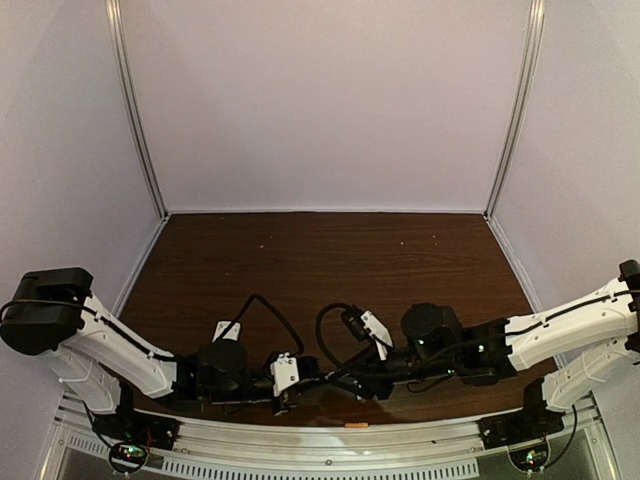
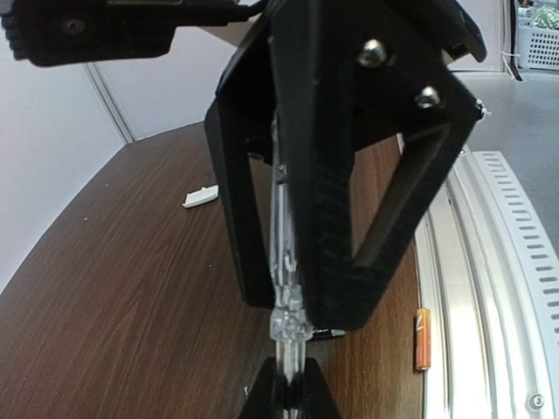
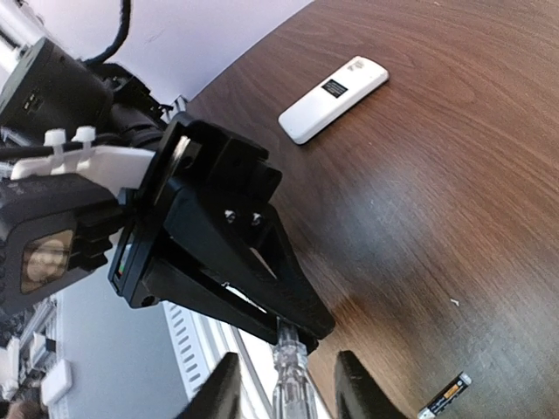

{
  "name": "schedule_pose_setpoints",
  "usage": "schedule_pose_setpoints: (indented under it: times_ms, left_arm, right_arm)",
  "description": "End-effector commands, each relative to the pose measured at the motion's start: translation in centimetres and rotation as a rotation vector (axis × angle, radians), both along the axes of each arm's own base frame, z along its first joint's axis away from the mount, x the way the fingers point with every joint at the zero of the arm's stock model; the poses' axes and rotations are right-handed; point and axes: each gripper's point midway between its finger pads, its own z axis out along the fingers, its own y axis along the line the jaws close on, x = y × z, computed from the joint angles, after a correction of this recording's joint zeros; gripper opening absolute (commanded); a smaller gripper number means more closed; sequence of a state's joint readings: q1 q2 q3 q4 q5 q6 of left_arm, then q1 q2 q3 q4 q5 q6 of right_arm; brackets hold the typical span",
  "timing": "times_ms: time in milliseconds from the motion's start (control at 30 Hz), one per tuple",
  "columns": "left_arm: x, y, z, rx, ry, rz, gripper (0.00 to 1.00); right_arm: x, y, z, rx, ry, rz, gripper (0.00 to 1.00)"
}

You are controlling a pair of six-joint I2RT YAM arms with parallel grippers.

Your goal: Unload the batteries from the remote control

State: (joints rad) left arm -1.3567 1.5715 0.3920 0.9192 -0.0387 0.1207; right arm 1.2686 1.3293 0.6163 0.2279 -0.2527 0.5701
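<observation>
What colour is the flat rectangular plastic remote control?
White, with a small black label; the remote control shows best in the right wrist view.

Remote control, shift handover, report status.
Left gripper shut on screwdriver; right gripper open. Remote control ungripped; dark battery, orange battery lying loose. Nothing covering remote.

No text was legible: the remote control's (image 3: 334, 98) dark label and the battery's (image 3: 445, 395) print were too small.

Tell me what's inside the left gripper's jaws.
A slim clear-handled screwdriver is clamped in the left gripper, one end poking out past its fingertips. Most of the rest is covered by the fingers.
</observation>
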Motion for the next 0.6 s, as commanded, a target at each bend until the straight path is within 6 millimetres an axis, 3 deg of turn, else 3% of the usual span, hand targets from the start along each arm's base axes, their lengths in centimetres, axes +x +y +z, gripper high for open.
schedule_pose_setpoints:
  times_ms: [0,200,400,567]
  left_arm:
    - [0.9,0.5,0.2,-0.029,-0.01,0.063,0.0]
    - [2.0,1.3,-1.0,0.007,-0.02,0.135,0.0]
    - [3.8,2.3,-2.4,0.047,-0.032,0.239,0.0]
    - [5.3,2.4,-4.4,0.123,0.007,0.295,0.0]
  right_arm:
    - [1.3,-1.1,0.4,-0.007,-0.041,-0.089,0.49]
    - [2.9,-3.3,0.7,-0.035,-0.078,-0.21,0.75]
    - [4.3,-5.8,1.6,-0.036,-0.118,-0.329,0.89]
    - [4.7,-7.2,2.4,-0.021,-0.136,-0.377,0.95]
